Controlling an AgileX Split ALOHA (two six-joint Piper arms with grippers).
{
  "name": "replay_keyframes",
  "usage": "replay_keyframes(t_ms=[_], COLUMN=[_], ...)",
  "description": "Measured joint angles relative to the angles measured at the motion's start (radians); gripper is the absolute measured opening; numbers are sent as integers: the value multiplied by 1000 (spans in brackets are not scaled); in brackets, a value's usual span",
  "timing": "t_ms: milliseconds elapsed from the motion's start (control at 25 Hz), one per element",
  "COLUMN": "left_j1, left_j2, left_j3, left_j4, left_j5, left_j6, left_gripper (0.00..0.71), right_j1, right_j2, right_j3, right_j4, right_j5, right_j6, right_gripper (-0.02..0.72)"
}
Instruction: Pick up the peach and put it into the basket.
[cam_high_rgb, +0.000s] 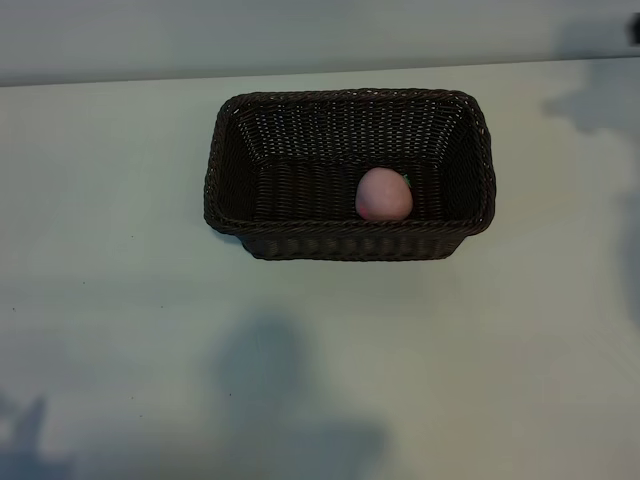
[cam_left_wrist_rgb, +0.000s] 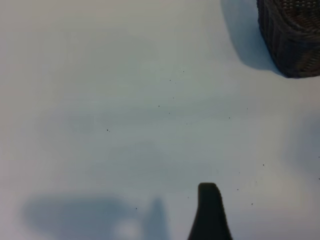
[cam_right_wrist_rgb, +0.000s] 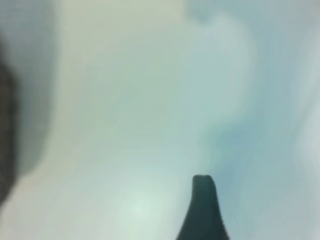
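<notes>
The dark-brown woven basket stands on the table at the middle back. The pale-pink peach lies inside it, against the near wall and right of centre. Only a dark tip of my right arm shows in the exterior view. In the left wrist view my left gripper hangs open over bare table, with one dark finger showing and a corner of the basket farther off. In the right wrist view my right gripper is open too, with one finger showing and nothing held. A dark strip at that view's edge is the basket.
The pale table spreads bare on all sides of the basket. Arm shadows fall on it near the front edge and at the back right. A wall runs along the back.
</notes>
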Motion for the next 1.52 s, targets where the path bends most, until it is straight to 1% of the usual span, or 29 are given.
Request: replay_keyframes(t_ms=[120, 240, 400, 560, 800, 1040, 1160, 1360, 1520], left_j1=[0, 0, 0, 0, 0, 0, 0, 0, 0], left_j2=[0, 0, 0, 0, 0, 0, 0, 0, 0], left_j3=[0, 0, 0, 0, 0, 0, 0, 0, 0], left_j4=[0, 0, 0, 0, 0, 0, 0, 0, 0], left_j5=[0, 0, 0, 0, 0, 0, 0, 0, 0], left_j6=[0, 0, 0, 0, 0, 0, 0, 0, 0], left_gripper=[531, 531, 531, 531, 531, 531, 531, 531, 531], right_j1=[-57, -68, -68, -68, -68, -68, -68, -63, -17], right_j2=[-1, -24, -131, -306, -680, -1050, -1163, -1306, -1402], right_j3=[0, 0, 2, 64, 211, 292, 323, 379, 470], right_j4=[-1, 8, 58, 81, 76, 70, 46, 31, 24], right_j5=[15, 20, 21, 21, 29, 56, 57, 45, 39], right_j6=[-2, -2, -2, -10, -17, -15, -14, -18, -20], right_gripper=[541, 541, 540, 540, 540, 540, 540, 540, 540])
